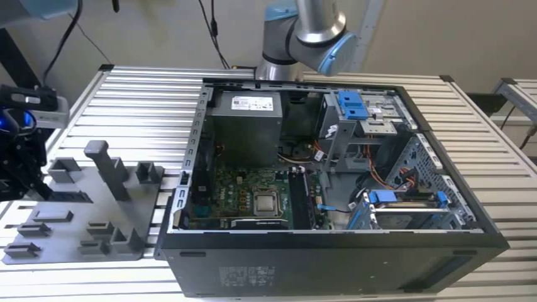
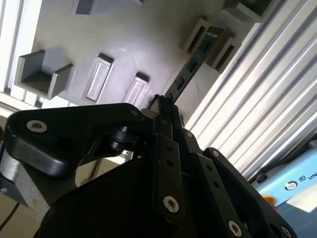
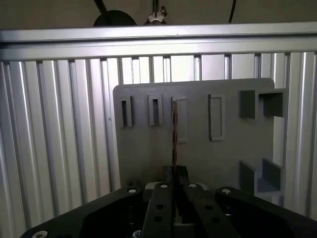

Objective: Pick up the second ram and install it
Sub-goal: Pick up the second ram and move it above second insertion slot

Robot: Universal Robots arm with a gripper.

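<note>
Picking step, I'd say: at the exterior view's left, gripper [image 1: 19, 157] hangs over holder tray [image 1: 75, 211] by worktop's edge. Fingers pinched on the second ram [image 2: 190, 64], far end between two holder blocks [image 2: 190, 37]. Freeing it needs a straight pull. PC case [image 1: 336, 176] sits right. Ram sticker: can't read it.

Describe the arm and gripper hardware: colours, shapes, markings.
The arm is silver-grey tubing with light-blue joint caps; one cap carries print in the second wrist view. The gripper is matte black in both wrist views: slim linkage fingers studded with pale round rivets, flanked by broad side links.
</note>
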